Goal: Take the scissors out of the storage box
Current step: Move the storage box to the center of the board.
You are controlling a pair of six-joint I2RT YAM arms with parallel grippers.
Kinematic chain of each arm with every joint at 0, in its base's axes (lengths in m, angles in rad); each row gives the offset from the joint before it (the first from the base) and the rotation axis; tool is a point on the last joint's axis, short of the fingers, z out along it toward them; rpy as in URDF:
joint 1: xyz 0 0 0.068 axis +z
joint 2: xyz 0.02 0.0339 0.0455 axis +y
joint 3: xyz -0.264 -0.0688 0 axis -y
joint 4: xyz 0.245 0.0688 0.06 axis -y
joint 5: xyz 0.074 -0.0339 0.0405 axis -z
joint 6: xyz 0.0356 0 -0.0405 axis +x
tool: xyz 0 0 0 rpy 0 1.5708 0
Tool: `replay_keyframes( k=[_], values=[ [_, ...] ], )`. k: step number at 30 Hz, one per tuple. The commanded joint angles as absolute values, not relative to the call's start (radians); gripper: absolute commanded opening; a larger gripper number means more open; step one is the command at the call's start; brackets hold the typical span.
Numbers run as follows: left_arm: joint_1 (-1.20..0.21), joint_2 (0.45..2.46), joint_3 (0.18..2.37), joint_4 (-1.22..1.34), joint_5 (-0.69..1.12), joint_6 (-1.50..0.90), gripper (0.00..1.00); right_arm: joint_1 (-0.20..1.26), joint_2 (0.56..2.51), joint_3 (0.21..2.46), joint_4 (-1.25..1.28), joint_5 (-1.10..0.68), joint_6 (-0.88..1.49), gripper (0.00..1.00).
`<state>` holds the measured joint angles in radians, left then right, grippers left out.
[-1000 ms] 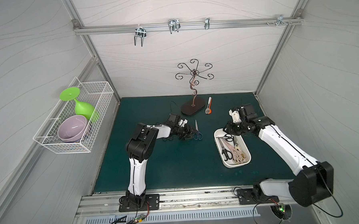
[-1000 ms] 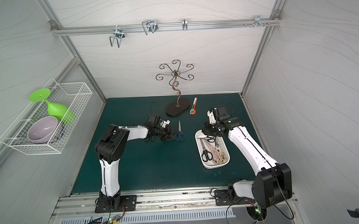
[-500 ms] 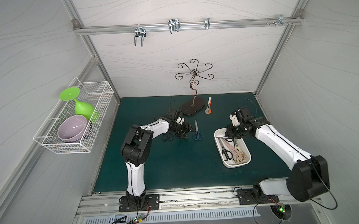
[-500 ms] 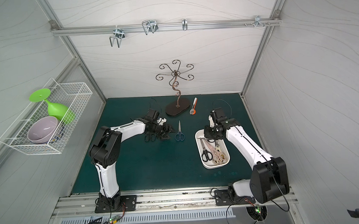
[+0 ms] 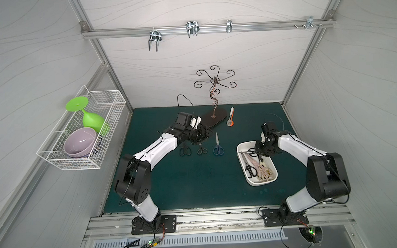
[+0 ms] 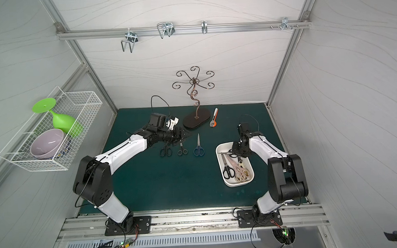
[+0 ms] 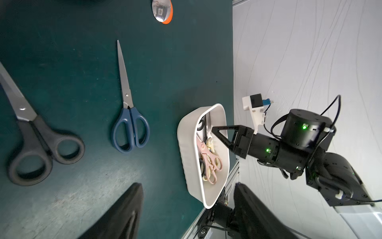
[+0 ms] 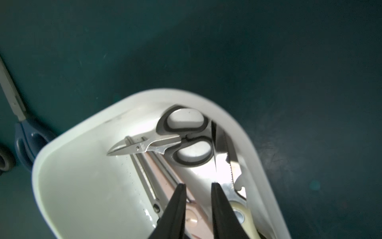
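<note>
A: Looking for the scissors point(image 6: 198, 145), where do they lie?

B: Three are out on the green mat point(image 5: 195, 180), side by side in a row left of the storage box point(image 5: 261, 183). A black-handled pair point(image 5: 185, 150) is leftmost, a smaller black pair point(image 5: 201, 150) sits in the middle, and a blue-handled pair point(image 7: 130, 126) is rightmost. All three run near to far, with tips far and handle rings near.

A: And inside the box?

B: The box's long axis also runs near to far, with its near end swung a little right. At the far end a short black-handled pair point(image 8: 165, 142) lies crosswise, tip left and rings right, over the blade tips of the pink shears point(image 7: 204, 154). The pink shears, the cream shears point(image 8: 246, 219) and another black-handled pair point(image 6: 228, 171) lie lengthwise, blades far and handles near.

A: The claws?

B: The right gripper point(image 8: 197, 186) reaches into the box's far half. Its fingers stand a narrow gap apart with nothing between them, tips just above the shears' blades. The left gripper point(image 7: 187, 184) hovers over the far ends of the two black pairs on the mat, fingers spread wide and empty.
</note>
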<state>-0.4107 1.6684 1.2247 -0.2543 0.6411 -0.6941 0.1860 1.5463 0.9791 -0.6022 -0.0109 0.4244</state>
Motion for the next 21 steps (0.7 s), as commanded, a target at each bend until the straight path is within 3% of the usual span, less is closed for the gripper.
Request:
replay_keyframes(
  k=[1, 21],
  values=[
    [-0.4, 1.637, 1.201, -0.259, 0.629, -0.64, 0.74, 0.172, 1.581, 1.003, -0.556, 0.013, 0.439, 0.26],
    [-0.391, 1.634, 1.171, -0.235, 0.675, -0.699, 0.74, 0.041, 1.847, 1.237, -0.426, 0.014, 0.368, 0.26]
  ],
)
